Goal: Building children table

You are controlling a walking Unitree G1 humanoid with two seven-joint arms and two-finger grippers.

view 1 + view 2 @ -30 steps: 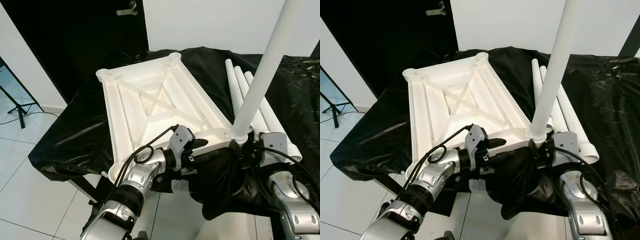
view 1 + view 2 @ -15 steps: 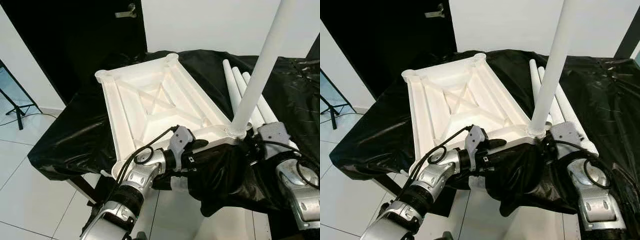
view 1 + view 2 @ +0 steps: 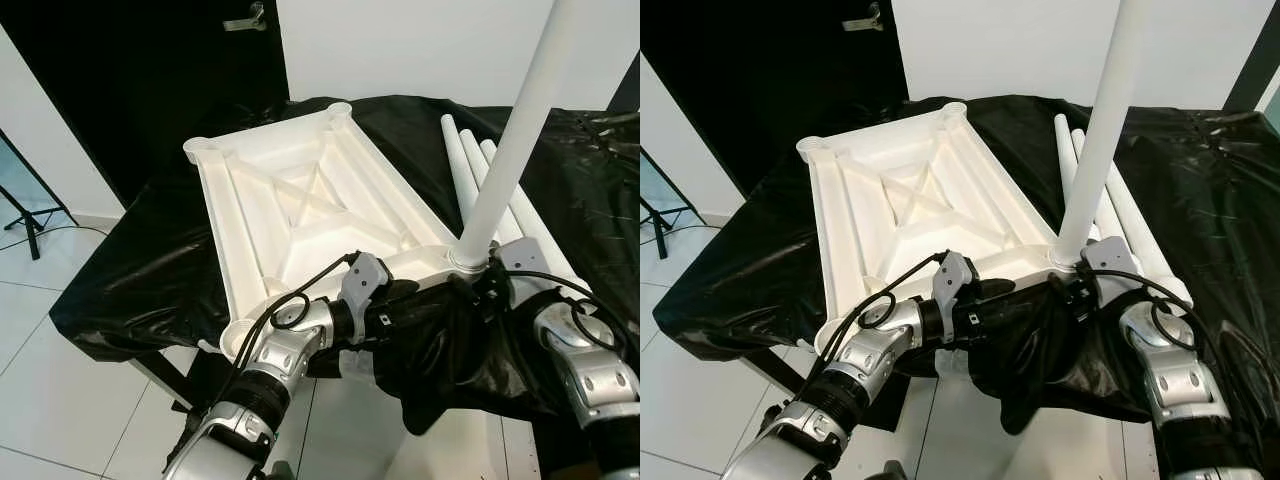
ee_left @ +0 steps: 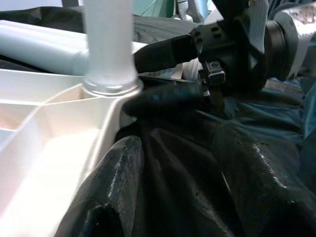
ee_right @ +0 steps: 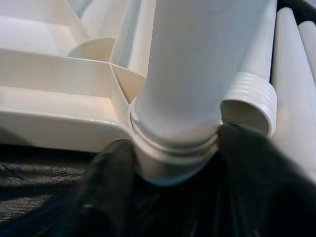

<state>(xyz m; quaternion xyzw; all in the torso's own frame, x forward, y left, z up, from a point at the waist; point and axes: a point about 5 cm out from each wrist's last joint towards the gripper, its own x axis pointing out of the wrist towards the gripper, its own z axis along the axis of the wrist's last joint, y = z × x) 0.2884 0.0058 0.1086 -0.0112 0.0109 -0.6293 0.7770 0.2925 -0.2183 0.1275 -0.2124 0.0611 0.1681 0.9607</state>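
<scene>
The white ribbed plastic tabletop [image 3: 300, 215] lies upside down on the black-draped surface [image 3: 130, 270]. An upright white plastic leg tube [image 3: 505, 150] stands in its near right corner socket, where the right gripper [image 5: 170, 163] fingers clasp the tube's base. The left gripper [image 3: 405, 292] lies at the near edge, its grip impossible to tell. Spare white tubes [image 3: 470, 165] lie beside the tabletop.

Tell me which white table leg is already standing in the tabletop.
The upright leg in the near right corner socket, with the right gripper around its base; the other legs lie flat on the black sheet.
</scene>
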